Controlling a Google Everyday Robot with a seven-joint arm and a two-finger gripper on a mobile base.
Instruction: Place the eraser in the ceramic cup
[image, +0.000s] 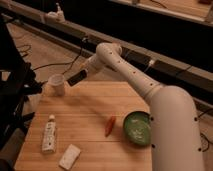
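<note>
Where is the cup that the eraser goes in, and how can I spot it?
Find the wooden table, then look at its far left corner. The ceramic cup stands there, with the gripper just to its right, shut on the black eraser. It is white and stands upright, while the white tube and white block lie flat nearer us.

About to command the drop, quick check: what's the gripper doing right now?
gripper: jaws closed on the black eraser, held in the air beside the rim of the white ceramic cup, not yet over it.
</note>
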